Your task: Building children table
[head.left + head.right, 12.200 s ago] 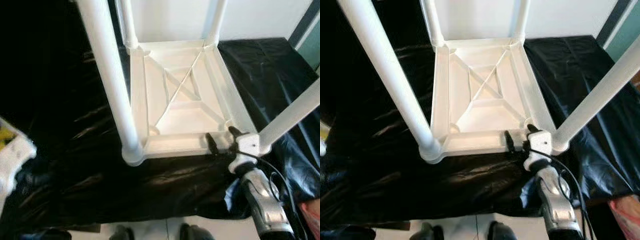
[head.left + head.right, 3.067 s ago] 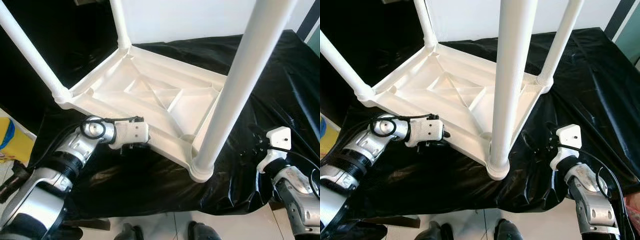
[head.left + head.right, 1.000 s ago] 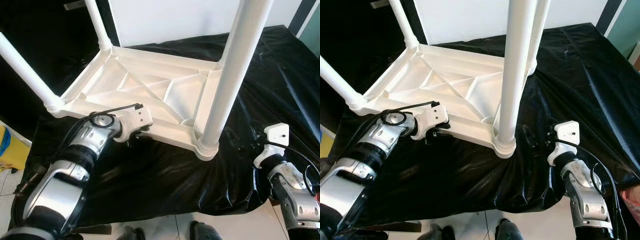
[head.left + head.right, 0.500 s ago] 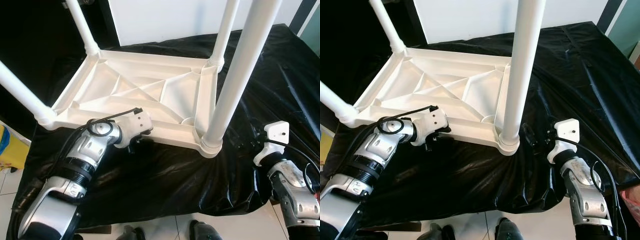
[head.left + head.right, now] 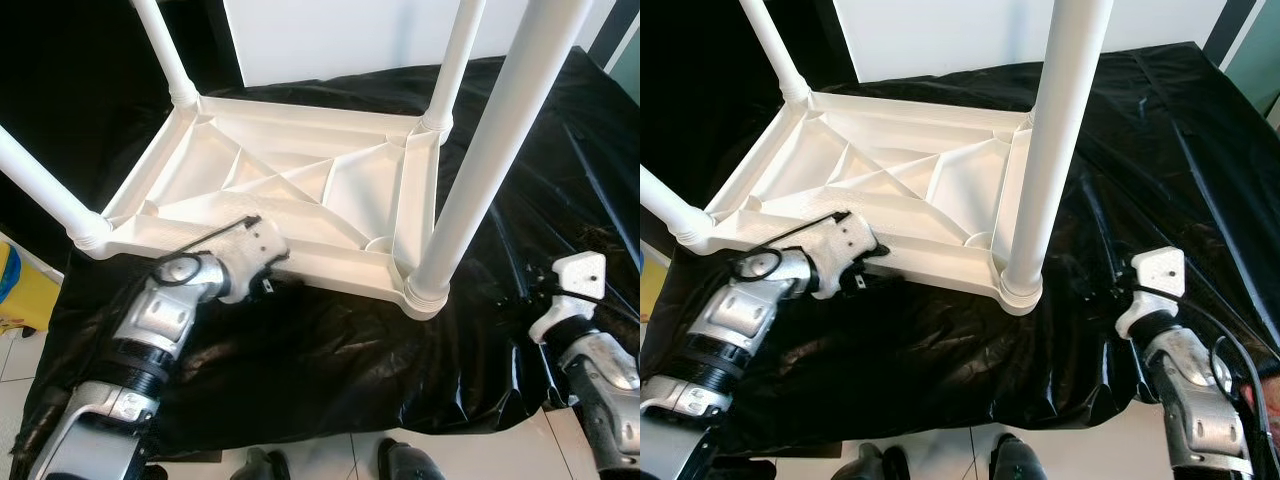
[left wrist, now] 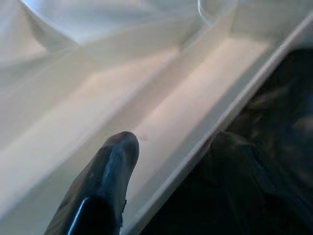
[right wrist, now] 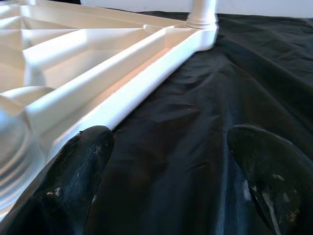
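White plastic children's table (image 5: 300,190), upturned on black sheeting (image 5: 330,360) over the tabletop, legs up. At left, left tool (image 5: 268,272) open astride the near rim, one finger (image 6: 105,181) inside, the other beneath. At right, right tool (image 7: 171,171) spread wide, apart from the frame. Likely risk: one-sided grip letting the table slide or tip.

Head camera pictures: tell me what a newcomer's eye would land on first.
A white children's table lies upside down on a black plastic sheet, its four legs pointing up. The near-right leg looms closest to the camera. The left hand straddles the table's near rim, while the right hand hovers open over the sheet, apart from the table.
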Motion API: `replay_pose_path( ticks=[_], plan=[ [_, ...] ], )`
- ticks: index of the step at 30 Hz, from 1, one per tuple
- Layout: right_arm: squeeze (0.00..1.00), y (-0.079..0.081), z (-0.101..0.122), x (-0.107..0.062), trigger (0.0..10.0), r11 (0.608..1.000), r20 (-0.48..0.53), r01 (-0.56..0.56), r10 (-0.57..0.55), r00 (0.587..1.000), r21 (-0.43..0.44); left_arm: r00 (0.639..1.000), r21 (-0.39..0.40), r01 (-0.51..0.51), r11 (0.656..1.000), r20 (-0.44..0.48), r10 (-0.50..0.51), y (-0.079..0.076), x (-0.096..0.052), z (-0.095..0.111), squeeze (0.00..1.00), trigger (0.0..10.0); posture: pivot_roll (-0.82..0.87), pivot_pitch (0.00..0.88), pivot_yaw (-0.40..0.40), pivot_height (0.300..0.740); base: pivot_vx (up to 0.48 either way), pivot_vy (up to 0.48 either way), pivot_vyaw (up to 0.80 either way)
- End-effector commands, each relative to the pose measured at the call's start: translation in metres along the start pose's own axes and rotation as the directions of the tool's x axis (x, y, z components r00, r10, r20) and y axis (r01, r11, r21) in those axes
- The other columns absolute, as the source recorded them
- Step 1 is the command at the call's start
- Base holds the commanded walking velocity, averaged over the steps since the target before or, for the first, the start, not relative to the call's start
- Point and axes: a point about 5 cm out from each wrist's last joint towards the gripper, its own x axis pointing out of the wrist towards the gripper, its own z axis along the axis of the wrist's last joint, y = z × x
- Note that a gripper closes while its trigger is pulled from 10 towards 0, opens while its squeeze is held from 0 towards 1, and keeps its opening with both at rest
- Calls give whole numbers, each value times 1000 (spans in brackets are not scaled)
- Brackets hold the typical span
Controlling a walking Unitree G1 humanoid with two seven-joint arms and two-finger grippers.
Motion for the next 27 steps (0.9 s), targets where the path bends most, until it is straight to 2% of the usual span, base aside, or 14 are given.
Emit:
replay_pose_path(
  ticks=[1,5,7,10,12,13,14,16,19,21,22,23,24,27],
  plan=[
    [0,1,0,-6,10000,999,-23,-43,44,999,17,999,13,37,999,40,-37,0,-13,4,0,10000,-144,168,85,740,0,0,0],
    [0,2,1,-13,10000,994,-55,-105,105,993,12,989,1,-67,998,129,66,4,-30,13,0,10000,-148,173,83,740,0,0,0],
    [0,2,1,-13,10000,994,-55,-105,105,993,12,989,1,-67,998,129,66,4,-30,13,0,10000,-148,173,83,740,0,0,0],
    [0,6,3,-18,10000,990,-66,-142,144,987,22,967,-71,-163,984,189,174,3,-50,14,0,10000,-150,177,85,740,0,0,0],
    [0,6,3,-18,10000,990,-66,-142,144,987,22,967,-71,-163,984,189,174,3,-50,14,0,10000,-150,177,85,740,0,0,0],
    [0,9,5,-19,10000,986,-58,-159,161,985,41,950,-130,-180,975,233,206,-3,-63,15,0,10000,-148,173,87,740,0,0,0],
    [0,9,5,-19,10000,986,-58,-159,161,985,41,950,-130,-180,975,233,206,-3,-63,15,0,10000,-148,173,87,740,0,0,0],
    [0,15,7,-19,10000,982,-51,-180,183,982,59,927,-202,-179,963,292,234,-18,-80,12,0,10000,-145,168,89,740,0,0,0],
    [0,19,6,-17,10000,979,-50,-192,195,979,64,912,-294,-129,947,340,229,-37,-91,5,0,10000,-144,165,88,740,0,0,0],
    [0,21,6,-17,10000,979,-50,-194,198,979,66,909,-315,-115,942,350,228,-41,-93,3,0,10000,-144,165,88,740,0,0,0],
    [0,23,6,-16,10000,977,-46,-201,205,978,72,887,-390,-121,913,370,276,-42,-99,-5,0,10000,-146,160,89,740,0,0,0],
    [0,23,6,-16,10000,977,-46,-201,205,978,72,887,-390,-121,913,370,276,-42,-99,-5,0,10000,-146,160,89,740,0,0,0],
    [0,25,6,-16,10000,975,-41,-208,212,976,81,869,-460,-118,880,381,315,-45,-104,-12,0,10000,-147,160,87,740,0,0,0],
    [0,27,7,-15,10000,972,-37,-216,220,975,90,865,-522,-81,849,386,320,-52,-110,-19,0,10000,-146,157,85,740,0,0,0]
  ],
)
